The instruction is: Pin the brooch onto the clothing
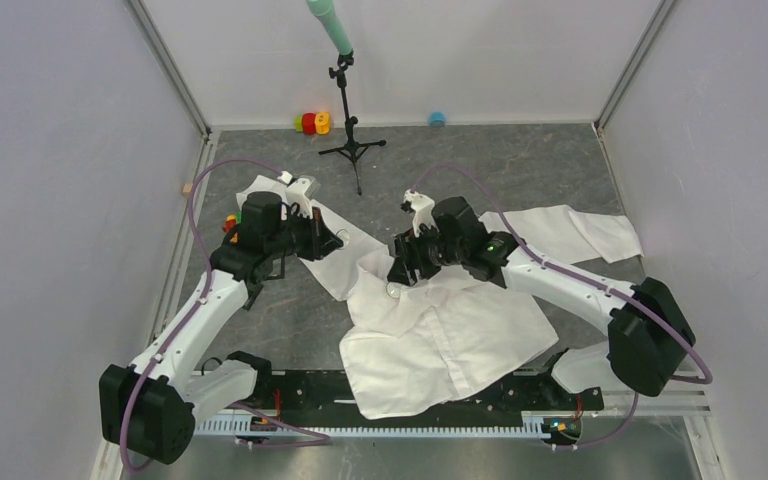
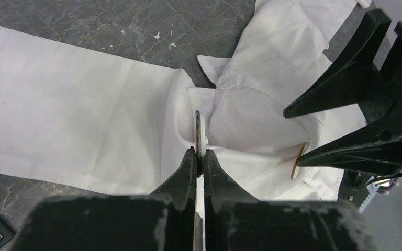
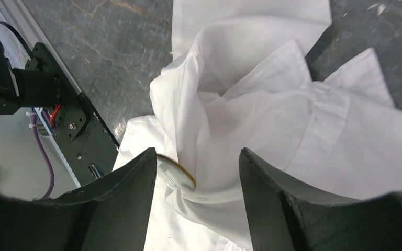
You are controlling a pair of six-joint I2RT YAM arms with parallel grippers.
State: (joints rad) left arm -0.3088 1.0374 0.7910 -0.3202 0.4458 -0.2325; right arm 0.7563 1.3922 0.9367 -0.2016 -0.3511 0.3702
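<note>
The white shirt point(image 1: 440, 340) lies crumpled mid-table, one sleeve out to each side. My right gripper point(image 1: 398, 272) is open over its collar folds point(image 3: 293, 120). The brooch point(image 3: 175, 172), a gold-rimmed disc with a pin on its back, leans on a fold against the inside of one finger, not gripped. It also shows edge-on in the left wrist view point(image 2: 299, 159) at the tip of a right finger point(image 2: 345, 89). My left gripper point(image 2: 199, 151) is shut on a second thin disc point(image 2: 200, 130), seen edge-on, just above the sleeve point(image 2: 84, 120).
A black tripod point(image 1: 352, 150) with a green-tipped pole stands at the back centre. Red, orange and yellow toy blocks point(image 1: 310, 122) and a blue object point(image 1: 437, 119) sit by the back wall. The black base rail point(image 1: 410, 395) runs along the near edge, partly under the shirt.
</note>
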